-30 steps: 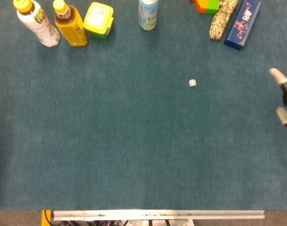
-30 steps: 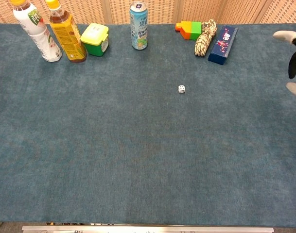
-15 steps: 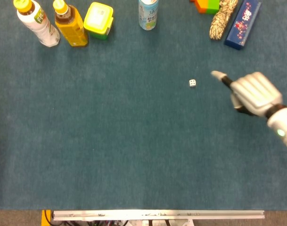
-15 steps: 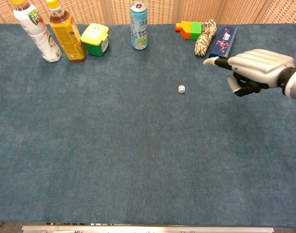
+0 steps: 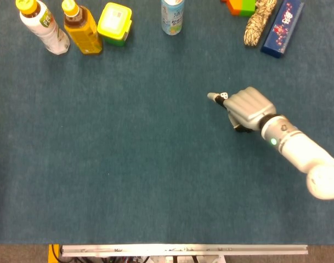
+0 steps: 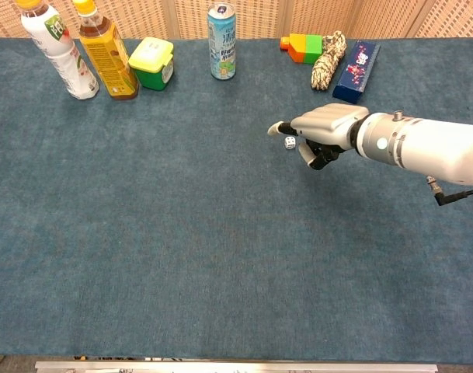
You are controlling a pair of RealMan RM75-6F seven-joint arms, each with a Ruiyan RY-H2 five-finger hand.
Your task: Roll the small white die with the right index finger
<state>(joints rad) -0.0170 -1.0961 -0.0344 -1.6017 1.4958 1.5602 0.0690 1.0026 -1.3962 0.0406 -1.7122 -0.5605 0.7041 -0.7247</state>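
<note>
The small white die lies on the blue cloth, right of the middle. My right hand reaches in from the right and hangs right over it. One straight finger points left, its fingertip just past the die's left side. The other fingers are curled in and hold nothing. In the chest view the die shows just below the pointing finger; I cannot tell whether they touch. My left hand appears in neither view.
Along the far edge stand a white bottle, an amber bottle, a yellow-green tub, a can, coloured blocks, a rope bundle and a blue box. The table's front edge is near.
My right hand has swept in from the right edge, with one finger pointing, until it hangs over the die. The die has stayed in place.
</note>
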